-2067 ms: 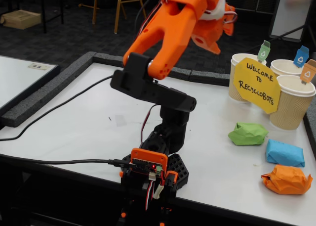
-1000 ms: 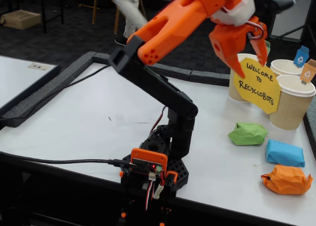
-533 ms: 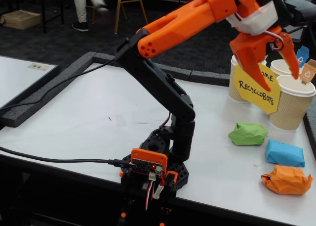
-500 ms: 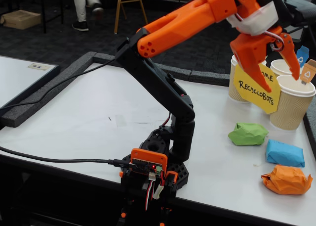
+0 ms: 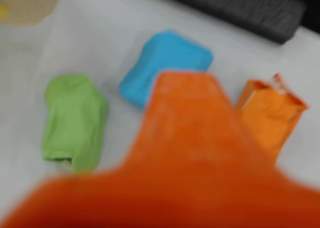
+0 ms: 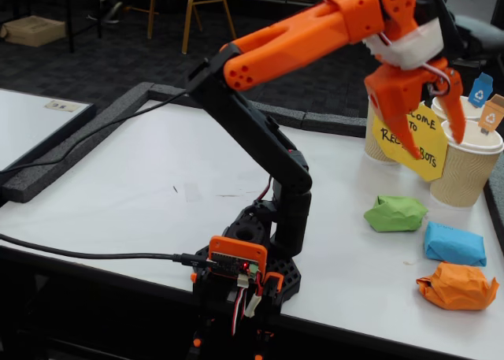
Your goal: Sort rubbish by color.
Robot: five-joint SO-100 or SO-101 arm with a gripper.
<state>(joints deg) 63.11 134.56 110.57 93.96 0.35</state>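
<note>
My gripper [image 6: 435, 148] hangs spread and empty above the green wad [image 6: 395, 213]; I'm in the approach, and next must descend onto it.

The green wad [image 6: 395, 213], blue wad [image 6: 454, 243] and orange wad [image 6: 457, 285] are matt, creased paper, and the beige cups [image 6: 465, 164] at two o'clock are ribbed paper beside a flat yellow paper sign [image 6: 429, 139]. The arm [image 6: 295, 37] and its fingers [image 6: 409, 131] are matt orange and black plastic. They stand on a smooth, faintly glossy white tabletop [image 6: 142, 194] edged with rough grey foam [image 6: 71, 151].
</note>
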